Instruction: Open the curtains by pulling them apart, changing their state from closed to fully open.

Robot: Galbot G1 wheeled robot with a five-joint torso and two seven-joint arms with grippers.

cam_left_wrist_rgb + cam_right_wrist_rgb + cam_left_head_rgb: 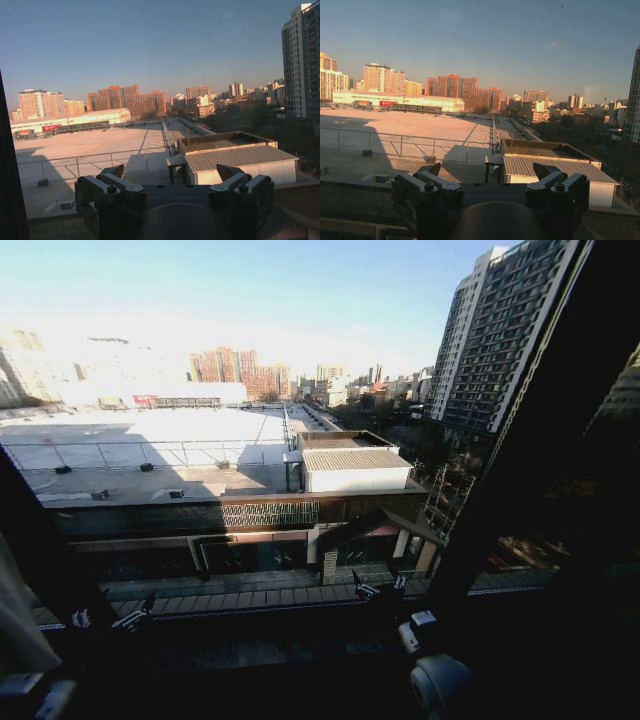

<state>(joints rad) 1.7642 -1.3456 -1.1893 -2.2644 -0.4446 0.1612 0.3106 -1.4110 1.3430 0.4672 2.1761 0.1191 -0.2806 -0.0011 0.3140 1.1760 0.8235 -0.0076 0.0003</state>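
Observation:
A pale fold of the curtains [14, 625] hangs at the lower left edge of the head view, drawn aside, and the glass between is bare with the city beyond it. My left gripper [107, 619] is held low before the sill on the left. Its wrist view shows it open [172, 172], with only the rooftops between its fingers [116, 171]. My right gripper [382, 587] is raised near the sill right of centre, also open [489, 170] and holding nothing. Neither gripper touches the fabric.
A broad dark band [540, 440] runs diagonally down the right of the window; I cannot tell whether it is frame or shadowed fabric. A dark sill [250, 640] crosses below the grippers. A dark strip [7, 175] borders the left wrist view.

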